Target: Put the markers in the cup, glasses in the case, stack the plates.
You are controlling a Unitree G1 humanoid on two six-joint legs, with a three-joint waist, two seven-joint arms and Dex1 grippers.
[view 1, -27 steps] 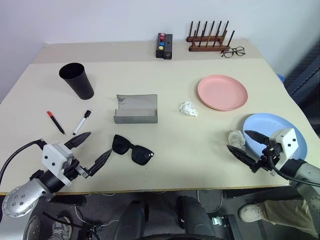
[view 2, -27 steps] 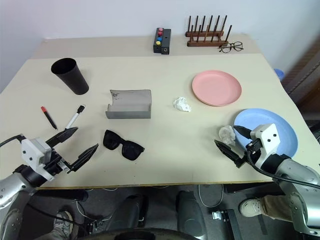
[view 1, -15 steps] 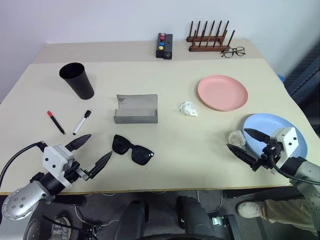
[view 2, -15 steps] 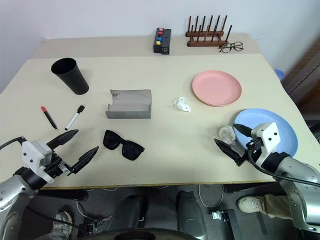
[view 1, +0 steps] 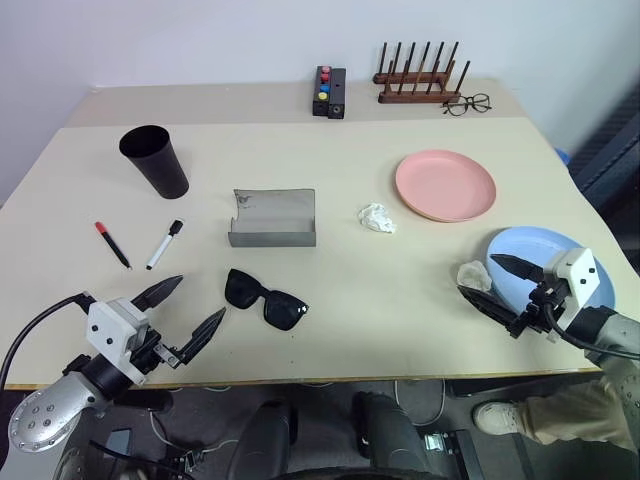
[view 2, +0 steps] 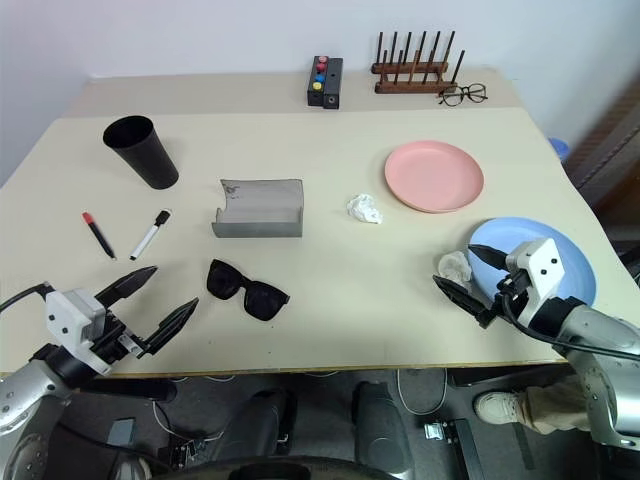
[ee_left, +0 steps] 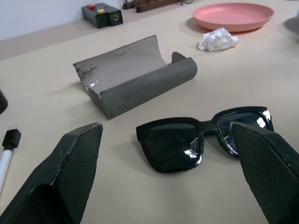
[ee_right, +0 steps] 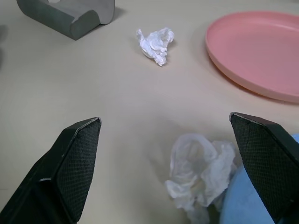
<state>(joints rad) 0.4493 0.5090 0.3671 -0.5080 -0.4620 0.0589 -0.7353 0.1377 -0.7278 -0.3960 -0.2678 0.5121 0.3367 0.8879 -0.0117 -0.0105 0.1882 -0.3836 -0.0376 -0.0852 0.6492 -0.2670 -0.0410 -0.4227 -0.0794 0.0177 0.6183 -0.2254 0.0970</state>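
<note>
The black cup (view 1: 155, 160) stands at the far left. Two markers lie side by side before it, one dark with a red end (view 1: 112, 244) and one white (view 1: 164, 244). The grey case (view 1: 272, 218) lies open mid-table. Black sunglasses (view 1: 265, 298) lie folded nearer me. My left gripper (view 1: 201, 297) hovers open at the near edge, just left of the sunglasses (ee_left: 205, 140). A pink plate (view 1: 445, 185) sits at the right, with a blue plate (view 1: 545, 250) nearer me. My right gripper (view 1: 476, 275) is open at the blue plate's left rim.
One crumpled tissue (view 1: 377, 217) lies left of the pink plate. Another crumpled wad (ee_right: 201, 172) sits between my right fingers against the blue plate. At the back edge are a black box with coloured buttons (view 1: 328, 92), a wooden peg rack (view 1: 418, 80) and clear eyeglasses (view 1: 466, 103).
My left gripper has drawn back a little toward the near table edge, still open. My right gripper has shifted slightly to the right. Nothing on the table has moved.
</note>
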